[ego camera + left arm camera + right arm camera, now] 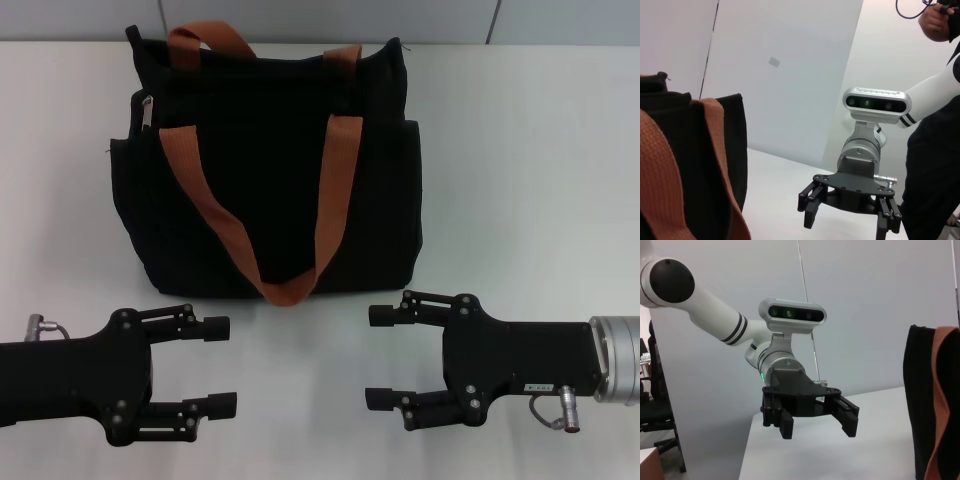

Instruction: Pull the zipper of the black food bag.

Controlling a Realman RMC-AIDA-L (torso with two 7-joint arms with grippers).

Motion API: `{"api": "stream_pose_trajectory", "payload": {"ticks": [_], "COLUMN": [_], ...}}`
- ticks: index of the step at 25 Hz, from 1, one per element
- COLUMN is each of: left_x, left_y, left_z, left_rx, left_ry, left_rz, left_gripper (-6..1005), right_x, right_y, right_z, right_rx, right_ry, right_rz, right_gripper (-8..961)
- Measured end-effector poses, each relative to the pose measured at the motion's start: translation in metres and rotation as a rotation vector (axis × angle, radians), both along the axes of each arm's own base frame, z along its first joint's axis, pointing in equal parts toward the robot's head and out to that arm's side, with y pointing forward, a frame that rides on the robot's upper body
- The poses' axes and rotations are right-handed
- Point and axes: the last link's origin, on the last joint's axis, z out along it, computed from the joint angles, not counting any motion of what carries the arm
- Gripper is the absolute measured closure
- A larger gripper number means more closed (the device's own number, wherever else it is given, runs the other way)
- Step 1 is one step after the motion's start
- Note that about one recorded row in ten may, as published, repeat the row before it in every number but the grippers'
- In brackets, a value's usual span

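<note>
The black food bag (280, 200) stands upright at the back middle of the white table, with two rust-orange handles (335, 190). A small silver zipper pull (146, 110) shows at the bag's upper left corner. My left gripper (222, 366) is open and empty in front of the bag, to its lower left. My right gripper (377, 357) is open and empty in front of the bag, to its lower right. The two grippers face each other, apart from the bag. The left wrist view shows the bag (690, 165) and the right gripper (847, 220). The right wrist view shows the bag (922, 405) and the left gripper (817, 427).
The white table (520, 180) stretches around the bag to a pale wall behind. A person in black (935, 165) stands beside the right arm in the left wrist view. An office chair (655, 415) stands off the table.
</note>
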Motion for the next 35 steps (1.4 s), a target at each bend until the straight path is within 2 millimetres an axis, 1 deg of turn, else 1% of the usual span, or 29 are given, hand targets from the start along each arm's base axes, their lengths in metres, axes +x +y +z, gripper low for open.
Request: {"api": "stream_pose_trajectory", "payload": {"ticks": [12,17,20,21,22,24,27,28,31,32,33,35], "left_x": [0.004,0.012,0.023,0.032,0.032,0.039,0.042,0.045,0.045,0.042,0.024,0.013], "left_y": [0.001,-0.001,0.004,0.012,0.012,0.021,0.025,0.036,0.036,0.048,0.073,0.082], "left_z": [-0.002,0.002,0.008,0.013,0.013,0.019,0.024,0.040,0.040,0.057,0.081,0.089], "left_rx": [0.005,0.014,0.084,0.171,0.171,0.261,0.313,0.439,0.439,0.545,0.646,0.660], "left_ry": [-0.014,-0.075,-0.151,-0.208,-0.208,-0.265,-0.297,-0.363,-0.363,-0.388,-0.293,-0.216], "left_rz": [-0.015,-0.061,-0.114,-0.135,-0.135,-0.144,-0.139,-0.110,-0.110,-0.057,0.053,0.091], "left_gripper": [231,231,231,231,231,231,232,232,232,232,232,232], "right_x": [0.001,0.003,0.004,0.005,0.005,0.005,0.005,0.005,0.005,0.005,0.006,0.006], "right_y": [0.000,-0.001,-0.001,-0.001,-0.001,-0.001,-0.001,-0.001,-0.002,-0.002,-0.002,-0.002], "right_z": [0.000,-0.001,-0.001,-0.001,-0.001,-0.002,-0.002,-0.002,-0.002,-0.002,-0.002,-0.002], "right_rx": [0.003,0.005,0.008,0.011,0.011,0.011,0.011,0.011,0.011,0.011,0.012,0.012], "right_ry": [-0.003,-0.007,-0.012,-0.016,-0.016,-0.017,-0.016,-0.016,-0.016,-0.016,-0.016,-0.015], "right_rz": [-0.006,-0.013,-0.018,-0.021,-0.021,-0.022,-0.022,-0.022,-0.024,-0.024,-0.027,-0.028], "right_gripper": [133,133,132,132,132,132,132,132,132,132,132,132]}}
